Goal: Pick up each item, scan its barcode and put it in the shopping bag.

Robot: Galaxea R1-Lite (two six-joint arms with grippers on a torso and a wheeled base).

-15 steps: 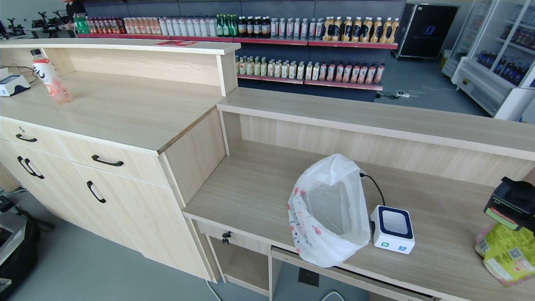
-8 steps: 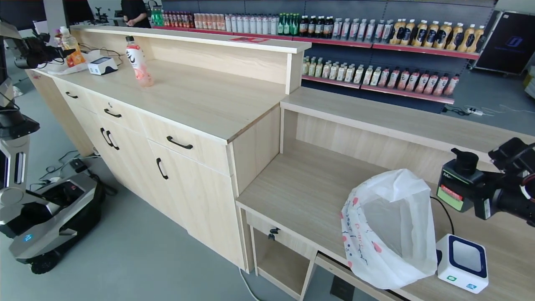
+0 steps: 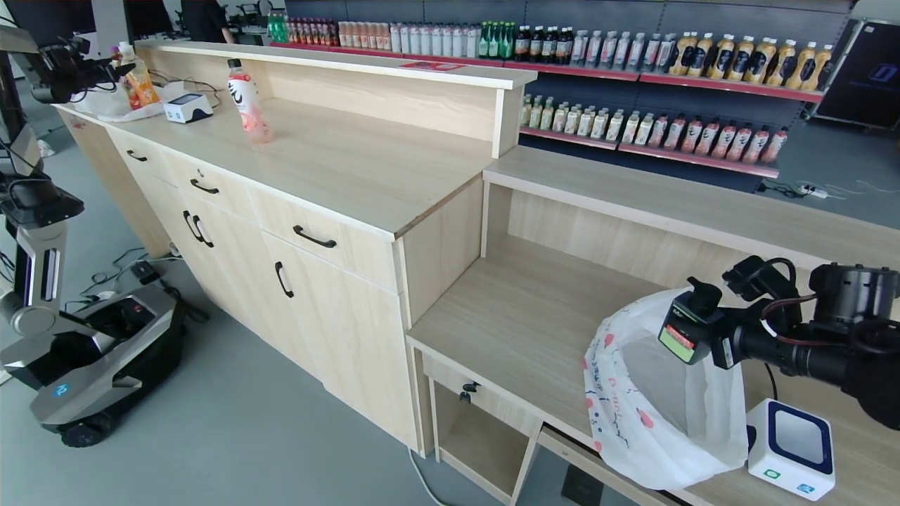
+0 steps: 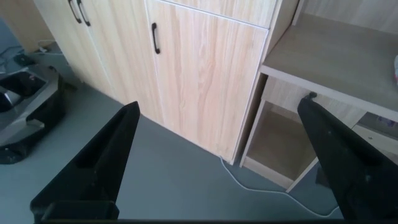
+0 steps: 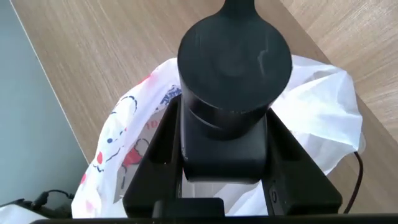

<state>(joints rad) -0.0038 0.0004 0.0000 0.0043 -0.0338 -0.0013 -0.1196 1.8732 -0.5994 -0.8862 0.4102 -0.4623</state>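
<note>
On the lower counter [image 3: 520, 316], close to its front edge, stands the shopping bag [image 3: 633, 422]. It is white plastic printed with small red and blue figures, and its mouth gapes upward. Just beside it, on the side toward the robot's right, sits a small white barcode scanner [image 3: 791, 450] with a dark blue frame around its window. The two are almost touching.

The right gripper [image 3: 689, 330] hangs over the mouth of the bag, its arm stretched out level from the right. From the right wrist, the bag [image 5: 124, 149] spreads out directly beneath the held black item. This pincer is closed on a small black item with a red and green label, and I can see no item inside the bag.

The left gripper [image 4: 217, 109] is released and empty, its two black fingers [image 4: 93, 162] spread wide. It is held high over the grey floor [image 4: 174, 180] in front of the wooden cabinet doors [image 4: 199, 68].

On the higher counter [image 3: 351, 161], well apart from the bag, a pink-labelled drink bottle [image 3: 249, 105] stands upright. Behind the counters run shelves of bottled drinks [image 3: 633, 63].
</note>
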